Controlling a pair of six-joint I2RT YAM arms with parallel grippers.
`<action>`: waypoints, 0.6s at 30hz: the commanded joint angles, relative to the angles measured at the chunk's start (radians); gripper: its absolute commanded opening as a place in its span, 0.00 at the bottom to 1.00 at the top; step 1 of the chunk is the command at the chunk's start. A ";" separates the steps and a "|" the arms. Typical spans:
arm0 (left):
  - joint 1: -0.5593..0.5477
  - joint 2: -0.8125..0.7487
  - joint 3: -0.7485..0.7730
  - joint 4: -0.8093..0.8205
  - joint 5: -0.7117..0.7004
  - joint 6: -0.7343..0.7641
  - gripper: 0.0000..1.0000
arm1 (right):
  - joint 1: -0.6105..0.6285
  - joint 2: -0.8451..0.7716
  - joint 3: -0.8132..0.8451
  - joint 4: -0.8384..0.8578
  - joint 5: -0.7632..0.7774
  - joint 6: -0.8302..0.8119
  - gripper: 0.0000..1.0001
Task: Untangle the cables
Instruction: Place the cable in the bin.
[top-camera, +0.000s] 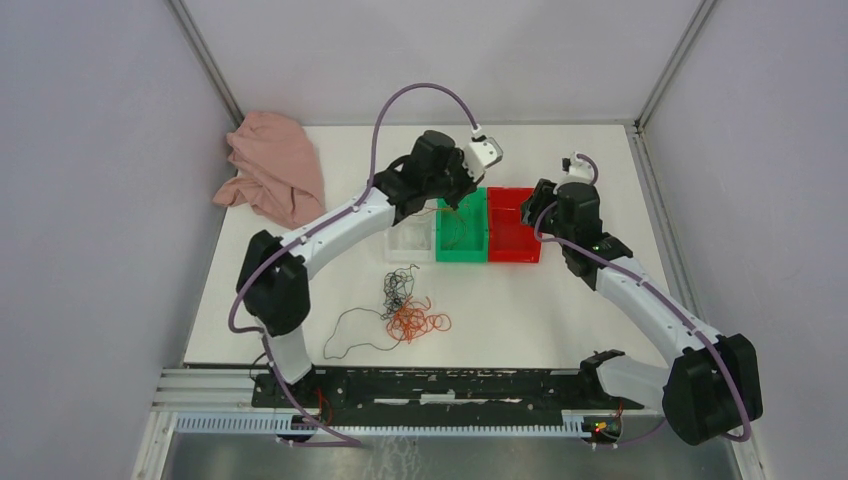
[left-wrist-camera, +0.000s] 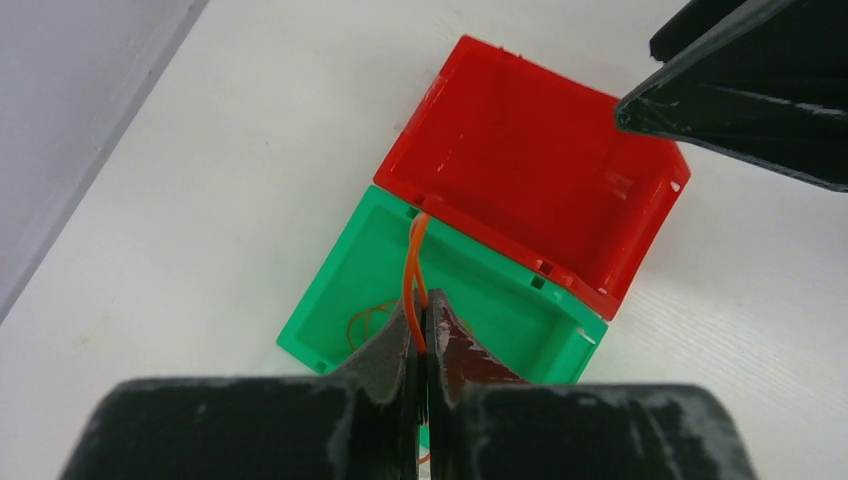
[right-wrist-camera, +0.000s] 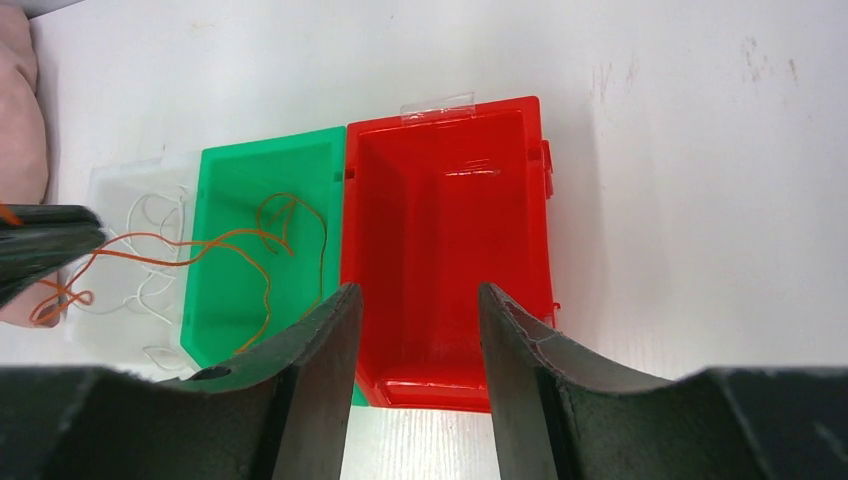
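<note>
Pinching one limp, featherlight orange cable (left-wrist-camera: 410, 255), the left tool (left-wrist-camera: 425, 305) is clamped tight; the right tool (right-wrist-camera: 418, 295) gapes empty. Best grabbed by loose ends.

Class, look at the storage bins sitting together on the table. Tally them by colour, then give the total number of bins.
red bin: 1
green bin: 1
white bin: 1
Total: 3
</note>
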 joint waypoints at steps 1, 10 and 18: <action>-0.043 0.113 0.119 -0.081 -0.073 0.106 0.03 | -0.006 -0.008 0.014 0.049 0.000 0.014 0.53; -0.064 0.263 0.225 -0.214 -0.233 0.136 0.03 | -0.017 -0.031 0.021 0.039 0.002 0.008 0.53; -0.061 0.285 0.247 -0.294 -0.151 0.141 0.41 | -0.027 -0.041 0.023 0.038 -0.018 0.019 0.53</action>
